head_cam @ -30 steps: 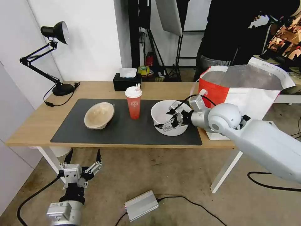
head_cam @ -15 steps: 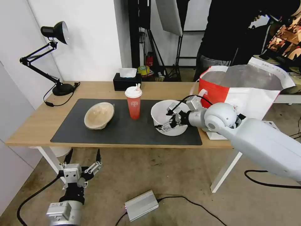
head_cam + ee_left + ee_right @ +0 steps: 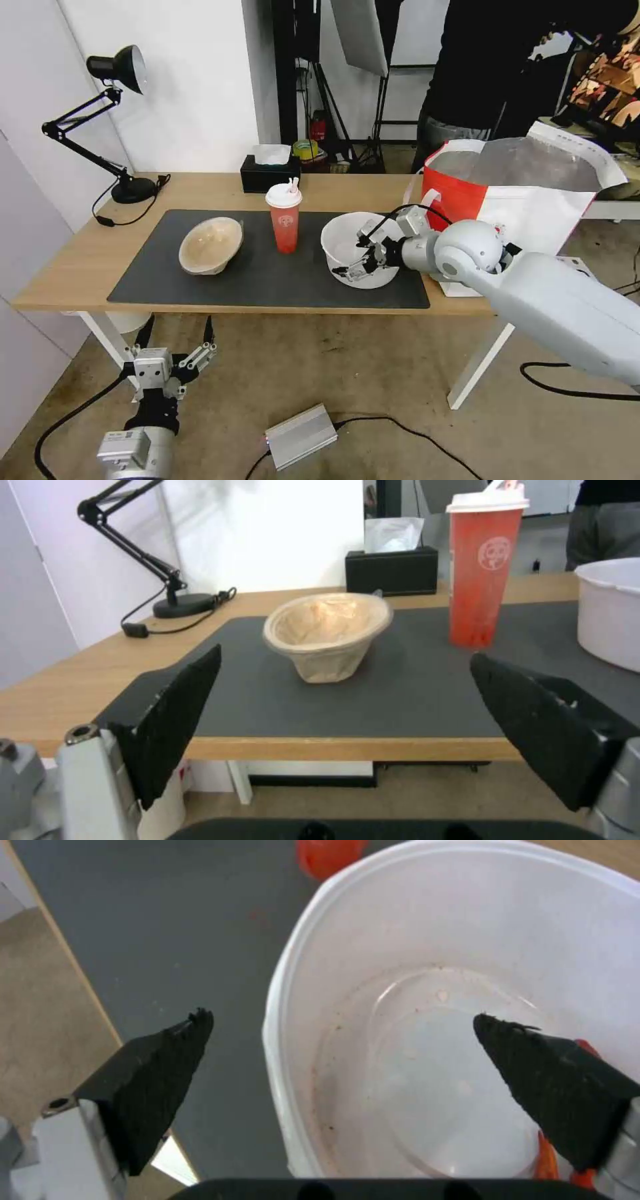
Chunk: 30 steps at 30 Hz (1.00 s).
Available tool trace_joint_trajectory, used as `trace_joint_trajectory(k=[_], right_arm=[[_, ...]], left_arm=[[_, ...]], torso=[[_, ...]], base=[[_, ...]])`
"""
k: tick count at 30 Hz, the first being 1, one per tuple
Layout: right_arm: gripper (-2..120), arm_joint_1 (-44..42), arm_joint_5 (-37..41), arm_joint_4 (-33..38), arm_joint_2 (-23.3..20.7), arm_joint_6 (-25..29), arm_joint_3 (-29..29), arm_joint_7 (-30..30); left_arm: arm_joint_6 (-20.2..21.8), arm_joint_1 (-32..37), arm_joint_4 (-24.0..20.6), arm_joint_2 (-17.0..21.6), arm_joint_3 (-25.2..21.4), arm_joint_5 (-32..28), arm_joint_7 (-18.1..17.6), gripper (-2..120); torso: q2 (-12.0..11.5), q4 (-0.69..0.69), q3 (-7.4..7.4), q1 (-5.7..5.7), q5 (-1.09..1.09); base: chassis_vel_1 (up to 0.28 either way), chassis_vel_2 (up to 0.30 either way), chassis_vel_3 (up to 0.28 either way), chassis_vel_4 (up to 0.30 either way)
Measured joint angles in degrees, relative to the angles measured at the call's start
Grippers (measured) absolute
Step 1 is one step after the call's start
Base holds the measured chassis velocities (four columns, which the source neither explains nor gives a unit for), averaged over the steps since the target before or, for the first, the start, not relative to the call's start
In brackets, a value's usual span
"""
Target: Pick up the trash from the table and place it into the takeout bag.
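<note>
Right gripper straddles white bowl rim — jaws wide; left gripper parked low, open.

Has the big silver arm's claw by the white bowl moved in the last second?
Yes, slightly. The right gripper has edged a little toward the red cup, judged against the white bowl, whose near rim it straddles.
</note>
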Motion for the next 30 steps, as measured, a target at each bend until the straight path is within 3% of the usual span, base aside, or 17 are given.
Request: trace_joint_trajectory(k=[30], right_arm=[[100,0.4,-1.8,-2.4,0.2,0.0,-0.7,0.3]], left_arm=[[-0.2,0.2,0.0,0.0,0.0,-0.1,-0.1,100]], torso=[[0.0,0.0,0.0,0.0,0.0]], base=[[0.0,0.0,0.0,0.0]])
